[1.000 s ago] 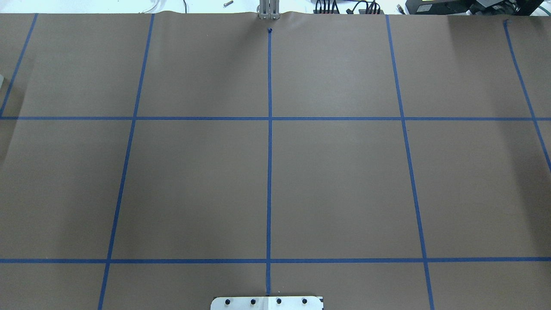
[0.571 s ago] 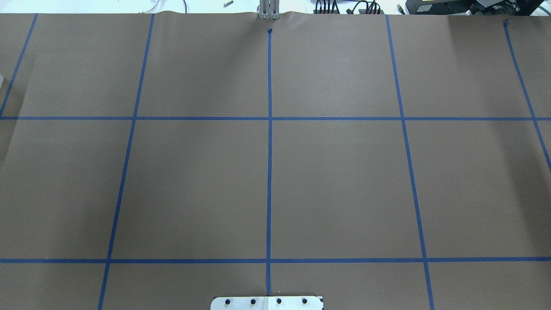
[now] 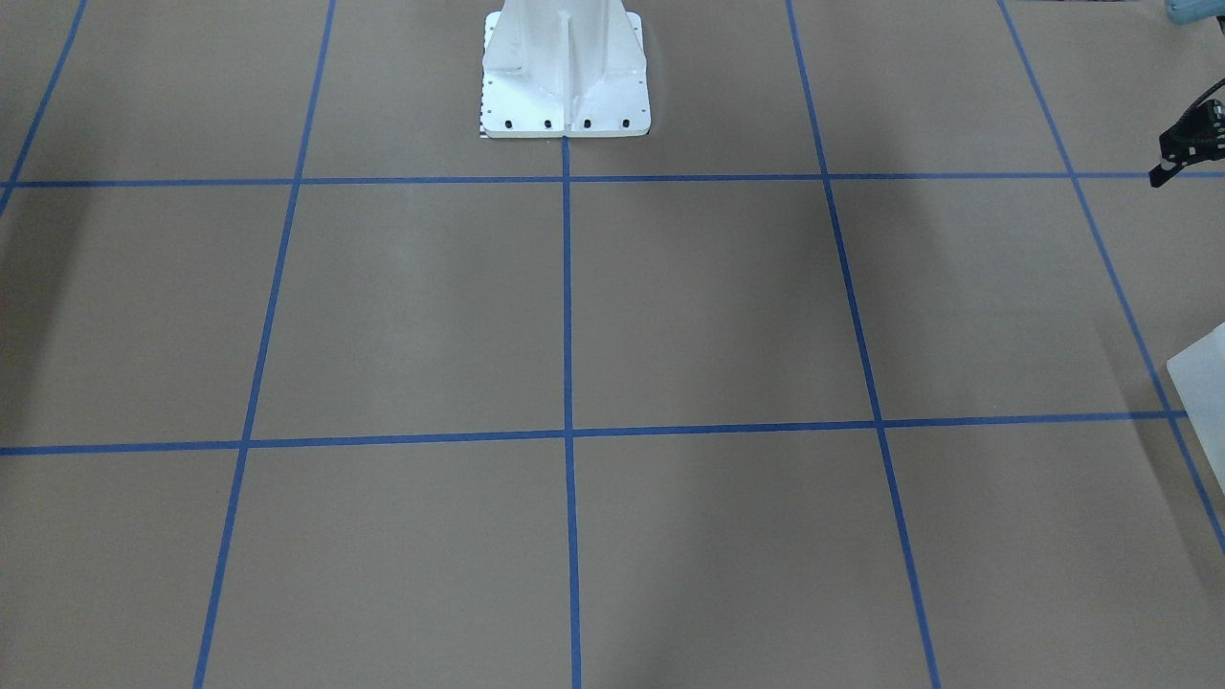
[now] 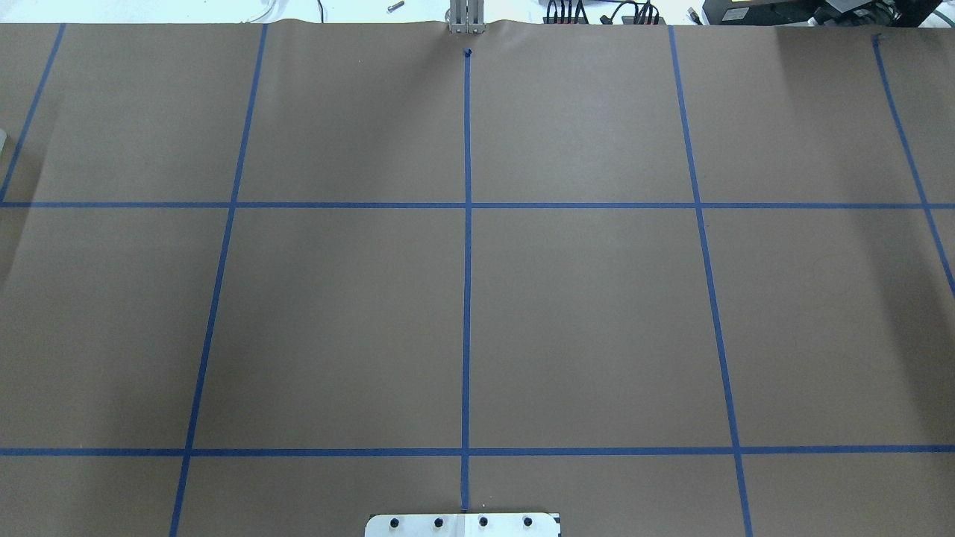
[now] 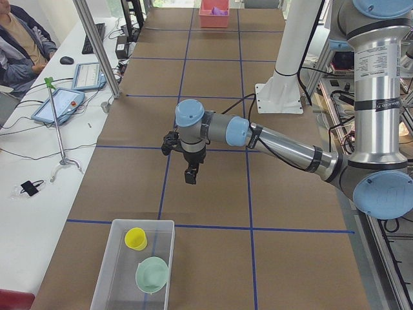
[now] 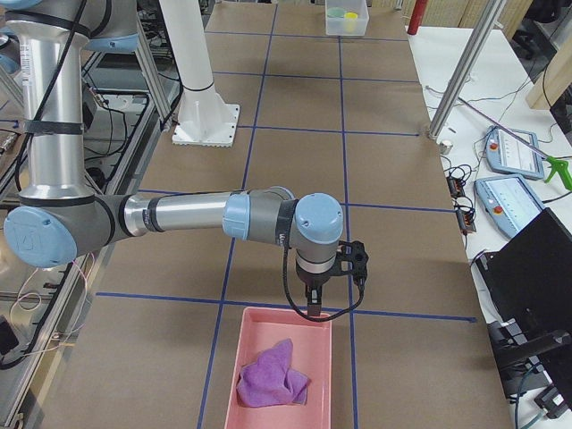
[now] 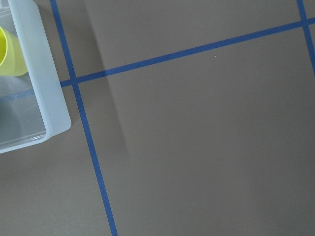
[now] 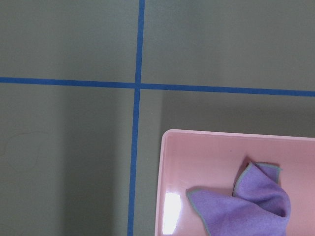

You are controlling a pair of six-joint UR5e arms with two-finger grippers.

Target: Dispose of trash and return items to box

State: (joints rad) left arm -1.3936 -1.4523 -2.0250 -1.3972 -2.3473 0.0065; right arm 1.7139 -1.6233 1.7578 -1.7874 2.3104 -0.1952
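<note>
The box, frosted translucent plastic, stands at the table's end on my left. It holds a yellow cup and a pale green bowl. Its rounded corner and the cup show in the left wrist view. My left gripper hangs above the paper, less than half a grid square short of the box. My right gripper hangs over the far rim of a pink tray that holds a purple cloth. I cannot tell whether either gripper is open or shut.
Brown paper with blue tape grid lines covers the table. The white robot base stands at the middle of its near edge. A box corner and part of the left gripper show at the front view's right edge. Operators' tablets lie beside the table.
</note>
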